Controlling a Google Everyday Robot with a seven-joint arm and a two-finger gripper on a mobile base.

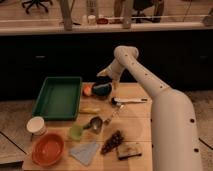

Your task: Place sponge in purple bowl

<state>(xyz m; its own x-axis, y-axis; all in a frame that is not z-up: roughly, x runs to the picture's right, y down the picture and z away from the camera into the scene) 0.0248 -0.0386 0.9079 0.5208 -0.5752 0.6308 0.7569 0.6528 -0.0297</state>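
**Gripper parked right over the purple bowl**

From my remote seat, the gripper (105,79) sits directly above the purple bowl (102,90), at the far edge of the wooden table (140,125). There's a teal patch inside the bowl, which I take for the sponge (101,89). The gripper is open, not clamped on anything.

Everything else, relative to that bowl: an orange thing (88,90) touches its left side, the green tray (58,96) lies further left, and a white-handled utensil (129,100) rests just to its right. The orange-red bowl (48,148) and grey-blue cloth (84,152) are well away, at the near edge.
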